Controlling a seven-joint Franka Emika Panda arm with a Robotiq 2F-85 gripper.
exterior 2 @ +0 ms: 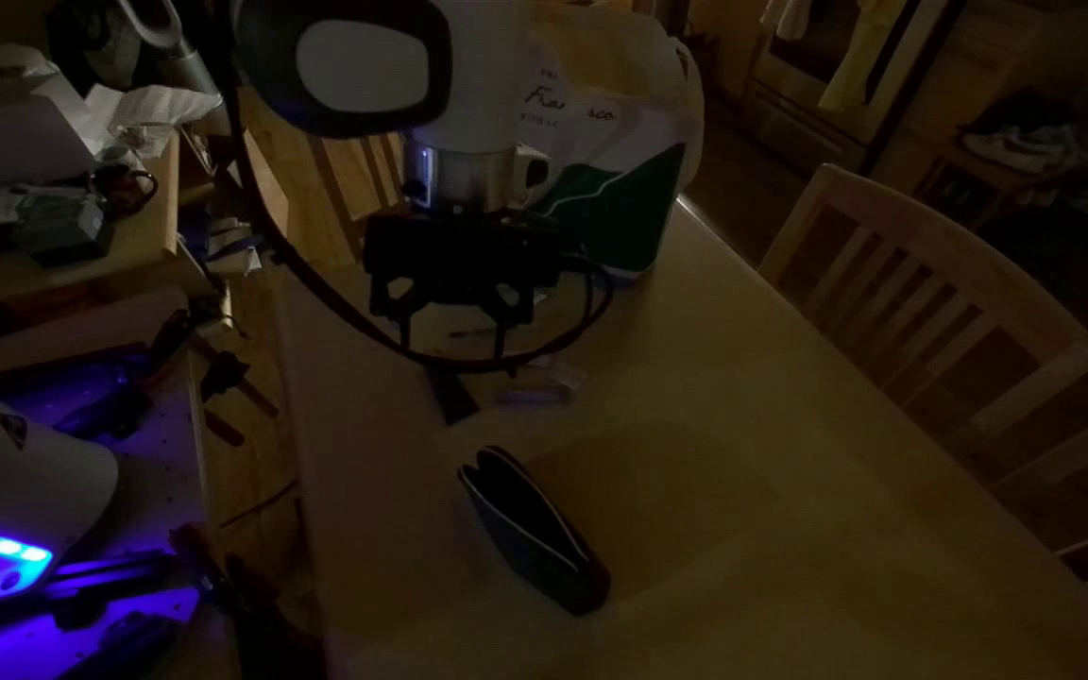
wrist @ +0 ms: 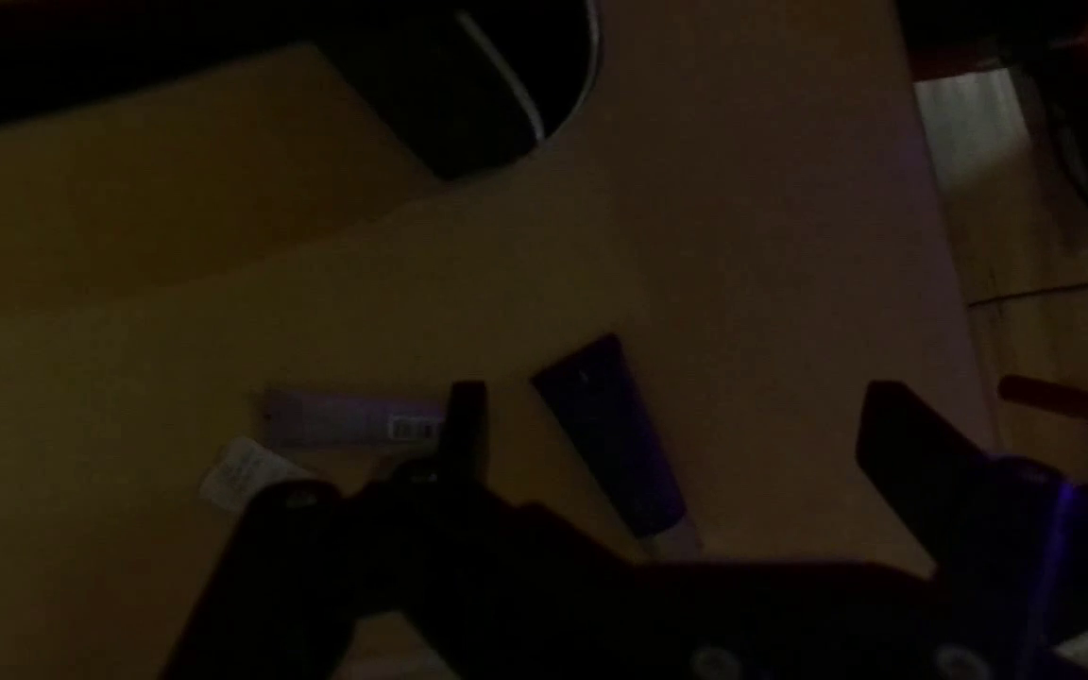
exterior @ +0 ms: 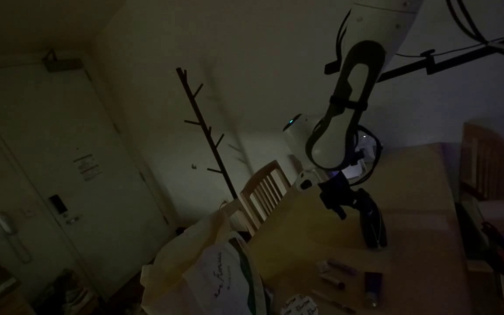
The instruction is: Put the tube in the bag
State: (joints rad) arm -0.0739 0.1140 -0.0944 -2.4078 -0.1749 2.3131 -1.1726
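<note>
Nearest in my wrist view, the gripper [wrist: 676, 416] stands wide and unladen above the bench [exterior: 422, 227], its fingers [wrist: 922, 463] well apart. Framed between them, I see the dark tube [wrist: 610, 434] lying on the bench, its pale cap [wrist: 674, 540] toward the gripper's base. Just to one side lies a lilac tube [wrist: 346, 418] bearing a barcode, its end screened by a finger, with a white tag [wrist: 249, 472] close by. Farther out, the dark pouch [exterior 2: 535, 534] rests on the bench, its zip mouth gaping; it sits apart from the dark tube. In an exterior view, a black cable [exterior 2: 440, 363] loops across my sight of the gripper and the bench behind it. A large printed bag [exterior 2: 615, 142] stands at one end of the bench. Beyond it in an exterior view, dimly lit, I make out a wooden chair [exterior: 260, 175], a coat stand [exterior: 206, 131] and a door [exterior: 59, 153].
</note>
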